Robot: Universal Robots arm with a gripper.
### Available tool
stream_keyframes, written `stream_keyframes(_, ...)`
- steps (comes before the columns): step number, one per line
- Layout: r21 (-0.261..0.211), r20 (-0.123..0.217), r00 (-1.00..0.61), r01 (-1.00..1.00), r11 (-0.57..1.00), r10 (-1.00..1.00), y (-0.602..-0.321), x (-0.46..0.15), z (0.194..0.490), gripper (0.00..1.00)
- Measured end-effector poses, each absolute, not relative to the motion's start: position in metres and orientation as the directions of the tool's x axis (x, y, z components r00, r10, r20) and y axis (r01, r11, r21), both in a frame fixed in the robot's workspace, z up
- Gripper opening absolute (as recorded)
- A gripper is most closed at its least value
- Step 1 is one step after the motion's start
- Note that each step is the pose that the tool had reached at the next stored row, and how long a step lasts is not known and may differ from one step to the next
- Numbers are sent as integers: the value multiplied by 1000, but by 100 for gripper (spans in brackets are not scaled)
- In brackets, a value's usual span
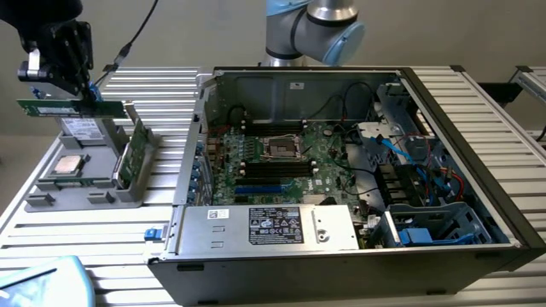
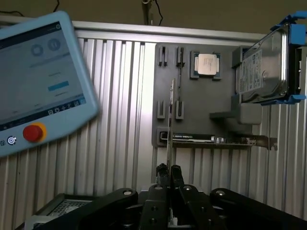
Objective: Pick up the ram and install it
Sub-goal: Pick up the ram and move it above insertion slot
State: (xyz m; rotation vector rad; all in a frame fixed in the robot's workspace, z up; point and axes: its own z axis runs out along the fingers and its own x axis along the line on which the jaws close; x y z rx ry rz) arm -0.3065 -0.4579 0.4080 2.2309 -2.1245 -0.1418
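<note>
An open black-and-grey metal desktop computer case (image 1: 461, 192) is shown laid on its side on a ribbed aluminium table (image 1: 153, 83). Its green motherboard (image 1: 298, 160) is turned upward so that the long black memory slots (image 1: 277, 167) can be reached from above. Just beside the case, at the exterior view's left, a grey plastic parts holder (image 2: 206, 100) is set out with each component kept in a recess of its own. A silver hard drive in a blue bracket (image 2: 268, 67) and a wide green expansion card (image 1: 132, 153) are stood on edge, and a square silver processor (image 1: 70, 165) is laid flat. A pale-blue teach pendant with a red stop button (image 2: 38, 86) is left on the table near the holder. Above the holder, the black two-fingered gripper (image 2: 169, 171) is seen closed on the ram (image 1: 51, 109), a long, thin dark-green circuit stick. The stick is carried level and clamped across its flat faces, apparently so that its contact edge is left free. It is held clear of the holder and well apart from the slots, not yet installed.
</note>
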Motion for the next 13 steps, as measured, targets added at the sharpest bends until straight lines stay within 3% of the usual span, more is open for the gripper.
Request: stream_keyframes(13,117,-45,57,-991,-62,-997,-462,-266,419,13)
